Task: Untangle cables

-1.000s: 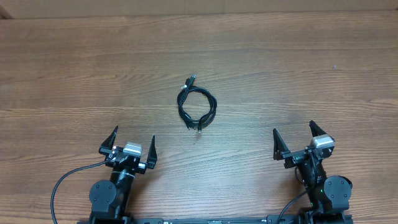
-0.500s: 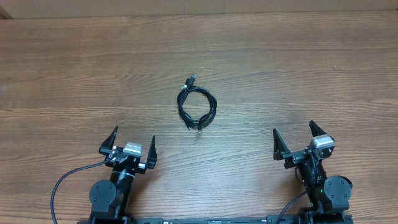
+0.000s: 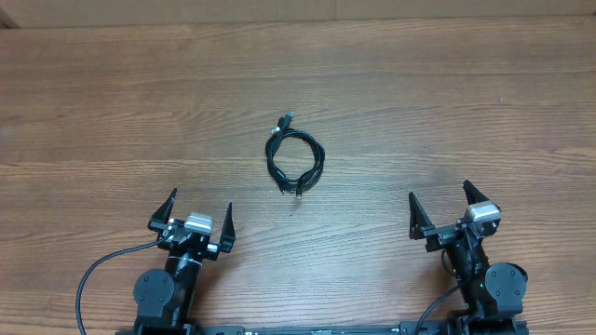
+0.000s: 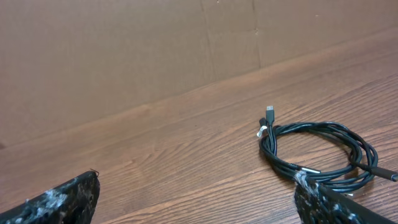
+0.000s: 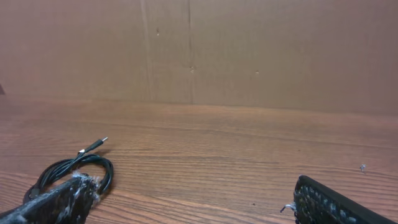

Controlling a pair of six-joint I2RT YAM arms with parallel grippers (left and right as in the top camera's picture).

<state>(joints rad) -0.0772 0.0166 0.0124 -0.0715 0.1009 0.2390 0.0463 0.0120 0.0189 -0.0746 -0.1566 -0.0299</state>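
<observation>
The cables lie as one small black coil in the middle of the wooden table, with a plug end sticking out at the top and another at the bottom. The left wrist view shows the coil ahead to the right; the right wrist view shows it ahead to the left, partly behind a fingertip. My left gripper is open near the front edge, well short of the coil and to its left. At the front right my right gripper also stands open. Both hold nothing.
A brown cardboard wall runs along the far edge of the table. A thick black robot wire loops beside the left arm's base at the front edge.
</observation>
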